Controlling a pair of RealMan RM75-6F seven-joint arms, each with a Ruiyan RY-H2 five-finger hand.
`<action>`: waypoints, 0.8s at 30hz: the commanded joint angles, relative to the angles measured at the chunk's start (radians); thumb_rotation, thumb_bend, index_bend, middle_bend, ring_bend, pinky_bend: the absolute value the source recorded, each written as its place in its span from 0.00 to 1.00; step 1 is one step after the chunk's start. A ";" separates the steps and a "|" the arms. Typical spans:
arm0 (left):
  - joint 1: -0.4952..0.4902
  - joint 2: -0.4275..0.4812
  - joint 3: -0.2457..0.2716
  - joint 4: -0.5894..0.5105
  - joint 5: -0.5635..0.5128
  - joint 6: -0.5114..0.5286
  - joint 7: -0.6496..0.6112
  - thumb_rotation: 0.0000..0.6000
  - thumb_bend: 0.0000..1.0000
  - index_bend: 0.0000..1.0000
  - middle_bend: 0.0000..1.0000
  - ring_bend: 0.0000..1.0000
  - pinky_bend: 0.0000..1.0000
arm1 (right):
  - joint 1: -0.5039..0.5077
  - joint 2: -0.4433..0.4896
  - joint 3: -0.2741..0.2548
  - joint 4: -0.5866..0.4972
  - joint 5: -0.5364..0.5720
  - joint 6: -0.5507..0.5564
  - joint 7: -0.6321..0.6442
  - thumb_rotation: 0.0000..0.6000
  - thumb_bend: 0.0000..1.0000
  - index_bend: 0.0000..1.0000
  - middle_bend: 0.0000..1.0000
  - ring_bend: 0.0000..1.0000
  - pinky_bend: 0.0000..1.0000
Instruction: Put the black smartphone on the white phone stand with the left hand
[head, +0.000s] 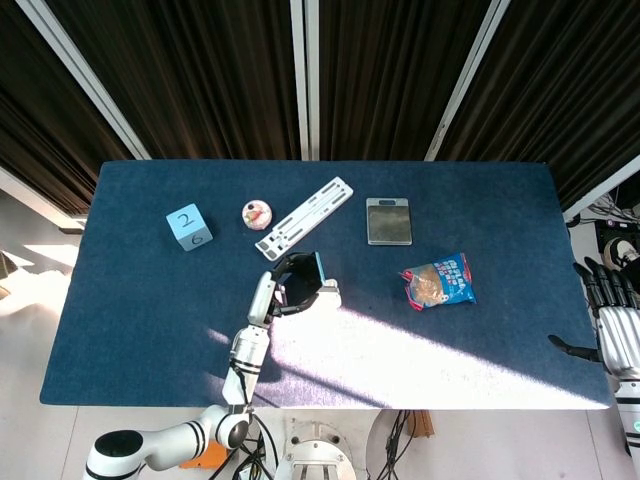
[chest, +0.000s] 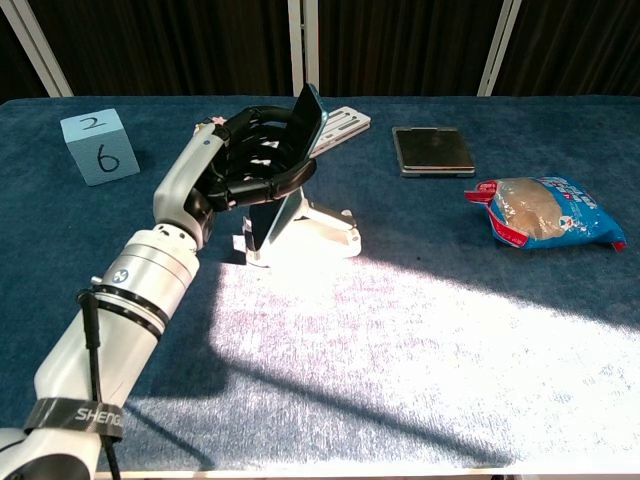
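Observation:
My left hand (chest: 240, 160) grips the black smartphone (chest: 308, 118) by its edges and holds it tilted, directly over the white phone stand (chest: 300, 225). The phone's lower part sits against the stand's sloped back; whether it rests in the cradle is hidden by my fingers. From the head view the left hand (head: 275, 295) and the smartphone (head: 306, 272) cover most of the phone stand (head: 328, 294), near the table's middle. My right hand (head: 612, 322) hangs off the table's right edge, fingers spread, holding nothing.
A blue numbered cube (head: 189, 226) sits at the left. A small round pink-and-white object (head: 256, 214), a long white perforated bar (head: 304, 217) and a grey flat scale (head: 388, 221) lie behind the stand. A blue snack bag (head: 438, 281) lies to its right.

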 joint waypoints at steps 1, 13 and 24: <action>-0.002 0.000 0.003 0.005 -0.002 -0.001 0.000 1.00 0.19 0.46 0.50 0.33 0.34 | -0.001 0.001 0.001 -0.001 0.001 0.001 -0.002 1.00 0.15 0.00 0.05 0.00 0.02; -0.005 0.000 0.025 0.018 -0.003 0.006 0.002 1.00 0.16 0.40 0.46 0.30 0.32 | 0.002 0.000 0.003 -0.004 0.003 -0.006 -0.005 1.00 0.16 0.00 0.05 0.00 0.02; -0.004 0.004 0.041 0.009 0.012 0.006 0.012 1.00 0.11 0.35 0.43 0.27 0.29 | 0.000 0.000 0.003 -0.005 0.003 -0.005 -0.004 1.00 0.16 0.00 0.05 0.00 0.02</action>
